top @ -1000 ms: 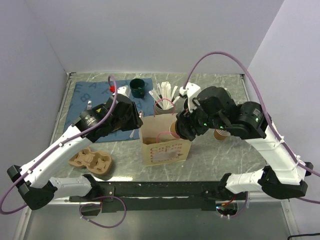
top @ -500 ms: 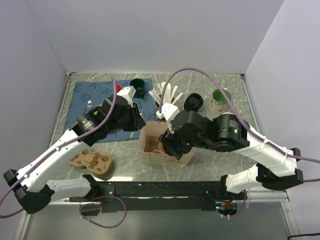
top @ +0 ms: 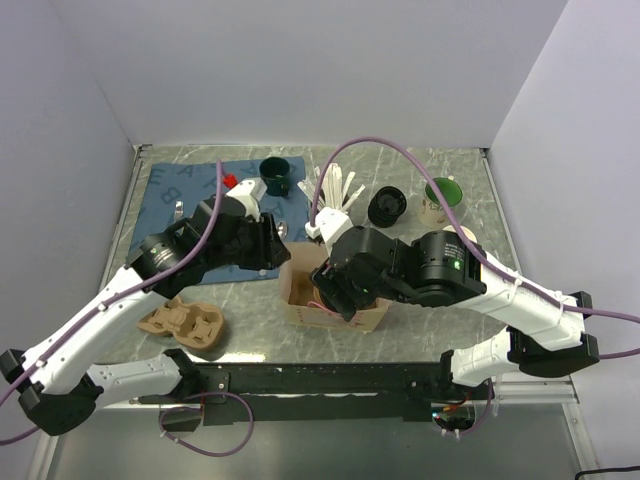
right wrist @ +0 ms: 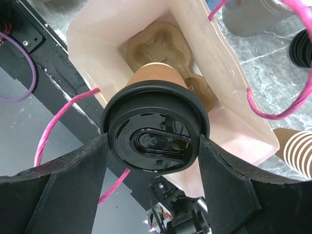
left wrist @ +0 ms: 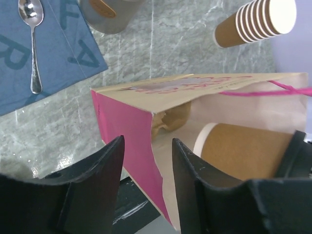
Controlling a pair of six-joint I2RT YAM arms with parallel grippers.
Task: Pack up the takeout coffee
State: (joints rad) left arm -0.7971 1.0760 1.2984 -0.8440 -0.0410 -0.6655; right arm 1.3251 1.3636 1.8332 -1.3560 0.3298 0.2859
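Coffee, small tan paper cup w/ round black plastic lid (right wrist: 155,142), is clamped in R claw (right wrist: 153,146), fingers shut on lid's rim, lid facing wrist. Cup base sits below claw, inside tan paper bag (right wrist: 229,100).

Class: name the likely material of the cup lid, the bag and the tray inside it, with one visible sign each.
Lid: probably plastic, glossy black with moulded ridges.
Bag: paper, matte with sharp creases.
Tray: seemingly moulded pulp, rough, dull tan.
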